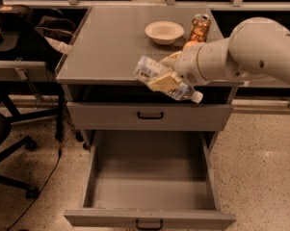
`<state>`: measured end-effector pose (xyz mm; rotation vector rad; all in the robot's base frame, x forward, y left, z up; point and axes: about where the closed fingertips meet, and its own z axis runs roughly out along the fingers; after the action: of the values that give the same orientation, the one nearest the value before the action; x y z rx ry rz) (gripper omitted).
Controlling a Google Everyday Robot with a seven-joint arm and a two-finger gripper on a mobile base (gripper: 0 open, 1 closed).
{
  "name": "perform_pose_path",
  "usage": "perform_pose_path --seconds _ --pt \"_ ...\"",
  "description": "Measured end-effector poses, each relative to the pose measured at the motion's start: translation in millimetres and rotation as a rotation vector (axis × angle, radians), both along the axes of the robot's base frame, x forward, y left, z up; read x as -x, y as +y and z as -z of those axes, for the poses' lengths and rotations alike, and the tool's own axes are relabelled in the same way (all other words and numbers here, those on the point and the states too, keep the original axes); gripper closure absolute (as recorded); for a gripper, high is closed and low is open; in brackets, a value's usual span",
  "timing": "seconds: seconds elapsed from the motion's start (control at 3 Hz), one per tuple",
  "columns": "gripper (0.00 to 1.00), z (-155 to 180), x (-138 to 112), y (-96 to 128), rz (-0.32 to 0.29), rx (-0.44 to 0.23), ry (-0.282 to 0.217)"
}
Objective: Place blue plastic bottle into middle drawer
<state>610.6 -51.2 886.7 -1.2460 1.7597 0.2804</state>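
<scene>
The blue plastic bottle (156, 77) is clear and pale, with a white cap at its lower right end. It lies tilted in my gripper (164, 79), which is shut on its middle and holds it in the air at the front edge of the cabinet top. The middle drawer (149, 177) stands pulled wide open below, its grey boxed interior bare. The bottle hangs above the drawer's back part, higher than the shut upper drawer front (149, 115). My white arm (241, 52) reaches in from the right.
On the cabinet top (111, 42) stand a cream bowl (164, 32) and an orange-brown can (199, 28), with an orange fruit (190, 45) partly hidden behind my arm. A desk and black office chair (9, 124) stand to the left.
</scene>
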Motion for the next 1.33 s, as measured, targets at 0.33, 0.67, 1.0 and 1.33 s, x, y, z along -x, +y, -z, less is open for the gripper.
perform_pose_path --seconds 0.33,0.67,1.0,1.33 --pt "1.0 27 4 -8 0.059 -0.007 0.0" --pt "1.0 92 1 -16 0.142 0.025 0.017" --pt "1.0 92 1 -16 0.142 0.025 0.017" --pt "1.0 92 15 -14 0.136 0.002 0.008"
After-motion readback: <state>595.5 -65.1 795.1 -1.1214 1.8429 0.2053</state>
